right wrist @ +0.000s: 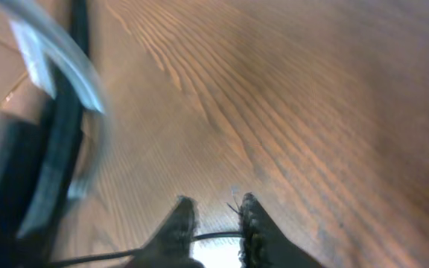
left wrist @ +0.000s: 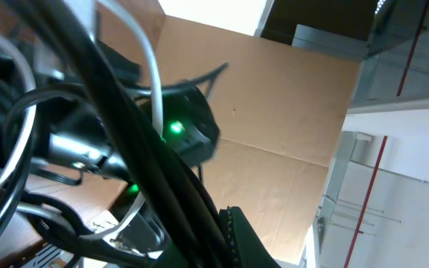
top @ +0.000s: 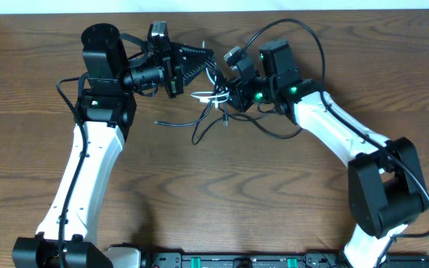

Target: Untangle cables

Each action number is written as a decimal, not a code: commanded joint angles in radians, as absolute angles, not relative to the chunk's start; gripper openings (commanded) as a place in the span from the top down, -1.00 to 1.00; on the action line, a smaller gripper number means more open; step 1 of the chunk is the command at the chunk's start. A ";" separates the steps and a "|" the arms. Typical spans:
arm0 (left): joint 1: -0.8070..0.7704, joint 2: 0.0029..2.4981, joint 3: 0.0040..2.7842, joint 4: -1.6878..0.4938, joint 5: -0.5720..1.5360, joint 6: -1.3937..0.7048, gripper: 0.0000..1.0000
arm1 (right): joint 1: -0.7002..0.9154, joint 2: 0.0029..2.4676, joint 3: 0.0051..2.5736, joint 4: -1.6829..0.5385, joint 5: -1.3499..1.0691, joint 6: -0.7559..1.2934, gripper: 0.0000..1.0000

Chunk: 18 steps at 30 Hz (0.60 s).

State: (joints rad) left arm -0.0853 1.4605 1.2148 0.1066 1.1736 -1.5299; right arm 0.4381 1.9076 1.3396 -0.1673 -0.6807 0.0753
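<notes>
The cables [top: 213,104] are a tangle of thin black cords and one white cord held up by my left gripper between the two arms. My left gripper [top: 202,59] points right above the tangle. In the left wrist view its green finger [left wrist: 238,237] presses on a bundle of black cables [left wrist: 171,195], with the white cable [left wrist: 149,68] looping beside them. My right gripper [top: 229,91] sits at the tangle's right side. In the right wrist view its fingers [right wrist: 216,219] are nearly together, with a thin black cable [right wrist: 214,237] running across the narrow gap between them.
The wood table [top: 222,186] stretches toward the front. Loose black cable ends [top: 171,122] trail left of and below the tangle. A thick black arm wire [top: 315,45] arcs over the right arm. The right wrist with its green light [left wrist: 174,128] shows in the left part of the left wrist view.
</notes>
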 commanded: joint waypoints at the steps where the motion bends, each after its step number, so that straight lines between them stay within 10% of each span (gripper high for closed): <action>1: -0.084 1.455 1.219 0.115 1.184 -1.482 0.85 | 0.441 1.922 1.340 -0.145 -0.680 0.147 0.92; 18: -0.084 1.455 1.219 -0.428 1.001 -0.703 0.85 | 0.196 1.824 1.341 -0.171 -0.881 0.231 0.98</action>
State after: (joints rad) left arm -0.0860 1.4609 1.2156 -0.3870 1.0782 -0.8822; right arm 0.2207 1.8977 1.3392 -0.1719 -0.7822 0.2207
